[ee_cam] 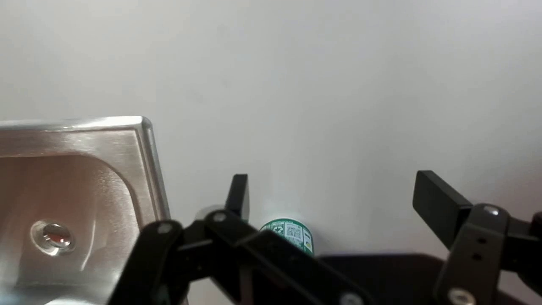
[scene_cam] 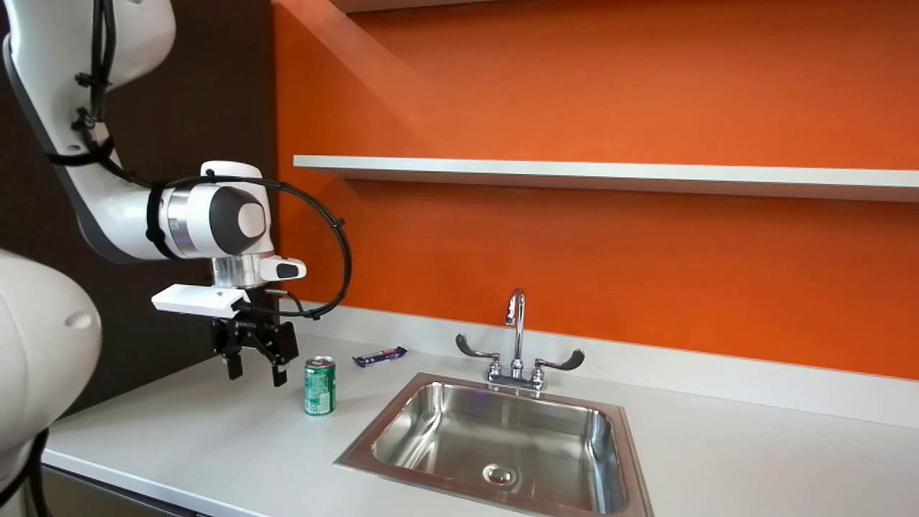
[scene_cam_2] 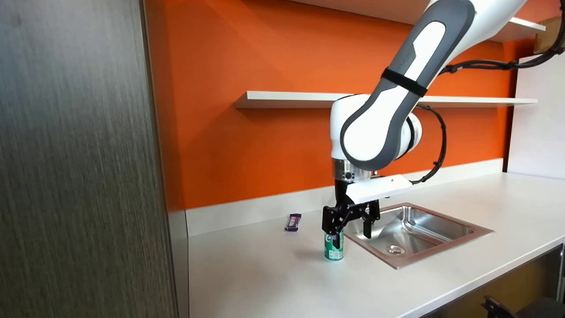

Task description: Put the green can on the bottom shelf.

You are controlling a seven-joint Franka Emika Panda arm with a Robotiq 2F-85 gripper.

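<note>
The green can (scene_cam: 319, 388) stands upright on the white counter, left of the sink in an exterior view. It is partly behind a gripper finger in an exterior view (scene_cam_2: 334, 254). In the wrist view only part of the can (ee_cam: 296, 233) shows, low and behind the left finger linkage. My gripper (scene_cam: 257, 373) points down, open and empty, above the counter and beside the can. Its fingers are wide apart in an exterior view (scene_cam_2: 352, 236) and in the wrist view (ee_cam: 332, 186). The bottom shelf (scene_cam: 610, 172) is a white board on the orange wall, also in an exterior view (scene_cam_2: 287, 96).
A steel sink (scene_cam: 633, 459) with a faucet (scene_cam: 517, 337) and two handles is set in the counter. A purple wrapped bar (scene_cam: 379, 357) lies behind the can. A higher shelf (scene_cam_2: 366, 9) runs above the bottom one. A dark panel (scene_cam_2: 79, 176) stands at the counter's end.
</note>
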